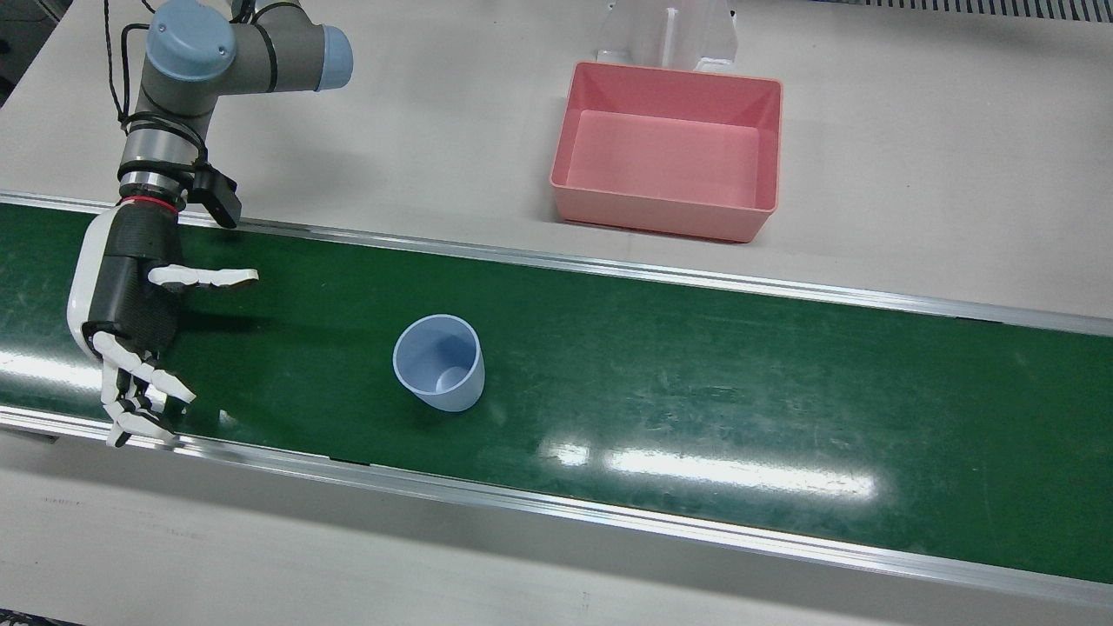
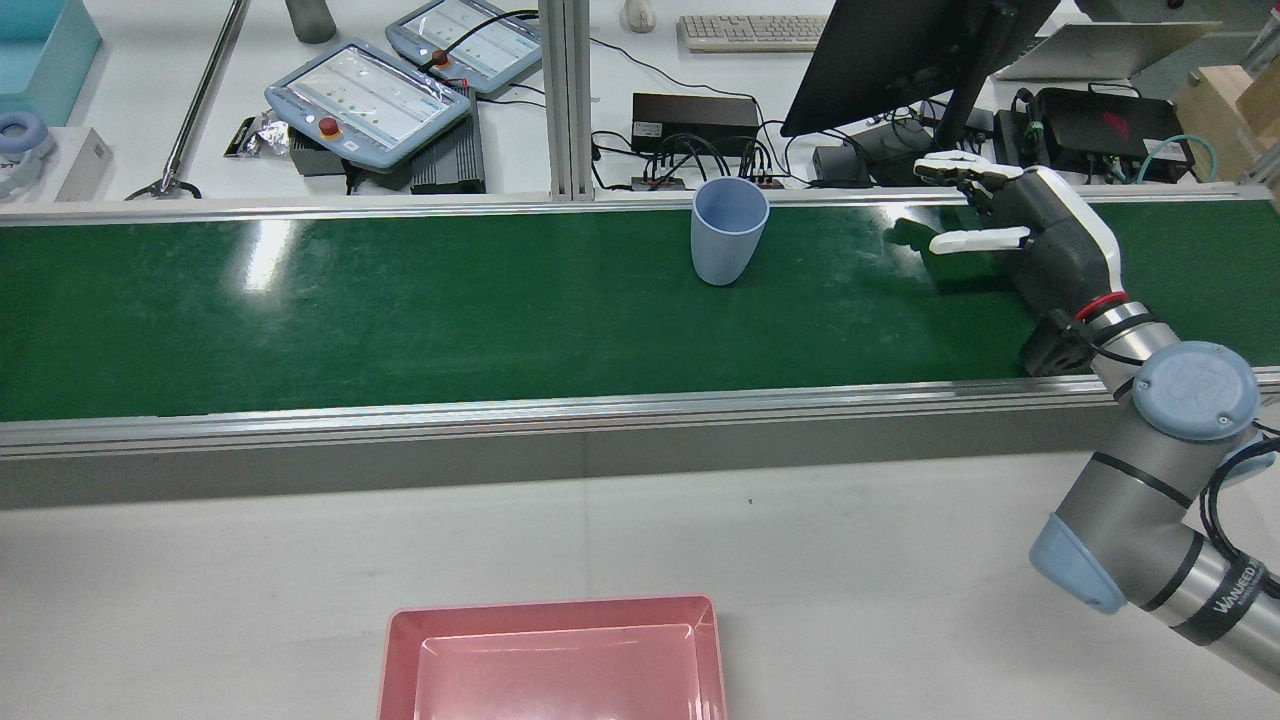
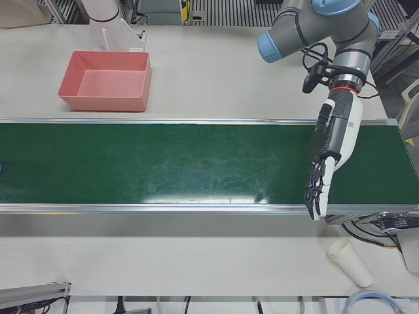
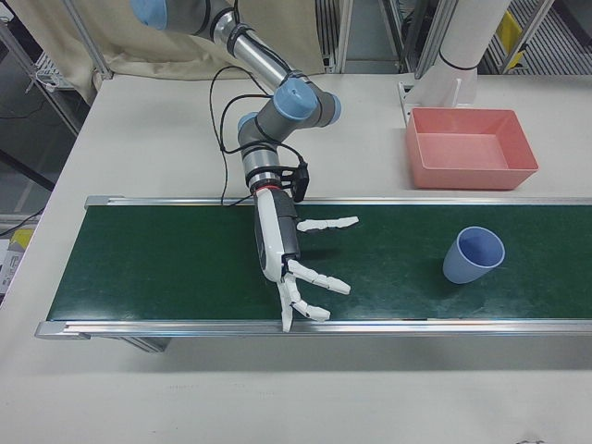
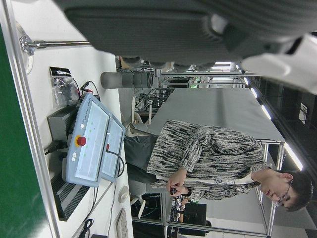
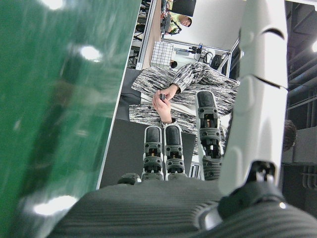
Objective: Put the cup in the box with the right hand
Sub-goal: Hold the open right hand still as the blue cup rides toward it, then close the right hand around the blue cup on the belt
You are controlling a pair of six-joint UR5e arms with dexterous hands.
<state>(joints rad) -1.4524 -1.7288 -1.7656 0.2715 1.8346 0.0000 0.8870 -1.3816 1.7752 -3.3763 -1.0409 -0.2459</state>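
On the green belt [image 1: 696,391] the blue cup [image 1: 439,362] stands upright, well apart from the right hand [image 1: 130,322], whose spread, empty fingers should probably wrap its side evenly before lifting toward the pink box [image 1: 668,149].

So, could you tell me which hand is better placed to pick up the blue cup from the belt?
The right hand. It is open over the green belt, with only bare belt between it and the upright blue cup. The left hand hovers over the far end, where its own view doesn't catch the cup.
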